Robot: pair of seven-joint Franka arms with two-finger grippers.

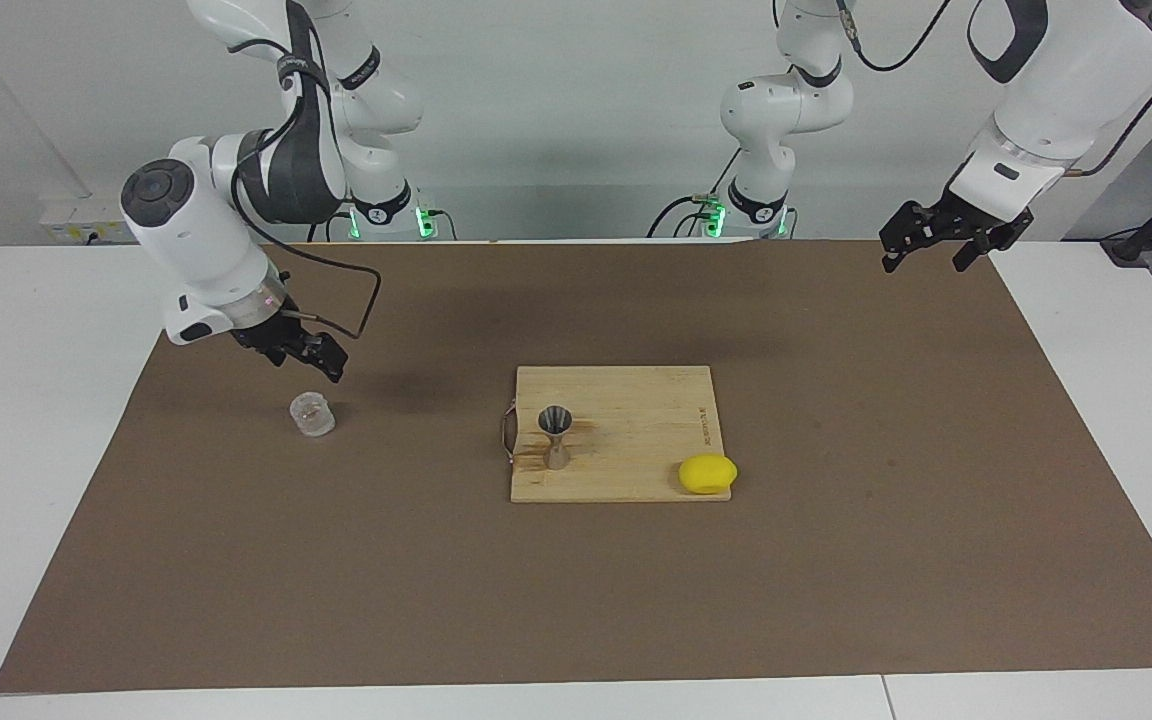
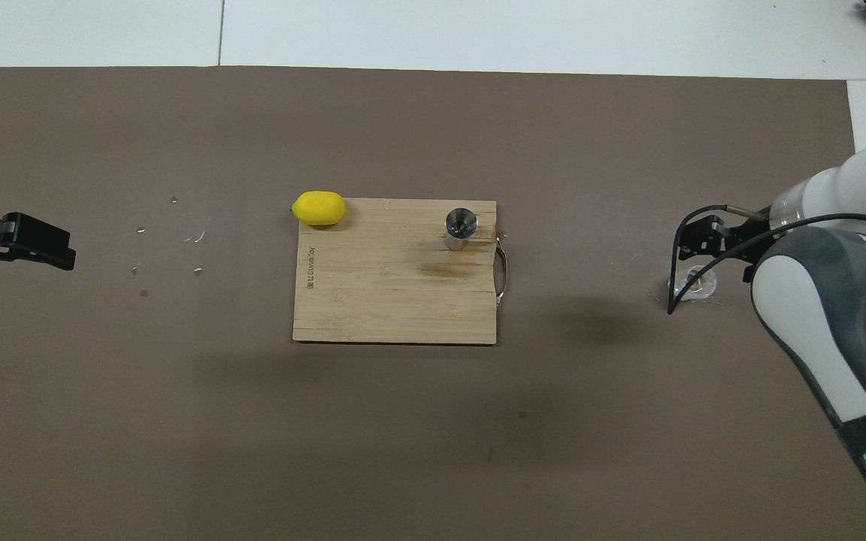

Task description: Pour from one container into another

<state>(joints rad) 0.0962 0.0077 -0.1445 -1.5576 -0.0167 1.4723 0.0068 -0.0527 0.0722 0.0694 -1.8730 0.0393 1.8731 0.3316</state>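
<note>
The clear ribbed cup (image 1: 312, 414) stands upright on the brown mat toward the right arm's end of the table; it also shows in the overhead view (image 2: 696, 284). My right gripper (image 1: 308, 358) hangs open just above it without touching it, and it shows in the overhead view (image 2: 719, 248) too. The steel hourglass jigger (image 1: 556, 437) stands upright on the wooden cutting board (image 1: 636, 400), near the board's metal handle; it shows in the overhead view (image 2: 460, 228) as well. My left gripper (image 1: 936, 248) waits open and empty, raised over the mat's edge at the left arm's end.
A yellow lemon (image 1: 707, 473) lies at the board's corner toward the left arm's end, farther from the robots than the jigger. The brown mat (image 1: 576, 600) covers most of the white table. Small white specks lie on the mat near the left gripper (image 2: 27, 244).
</note>
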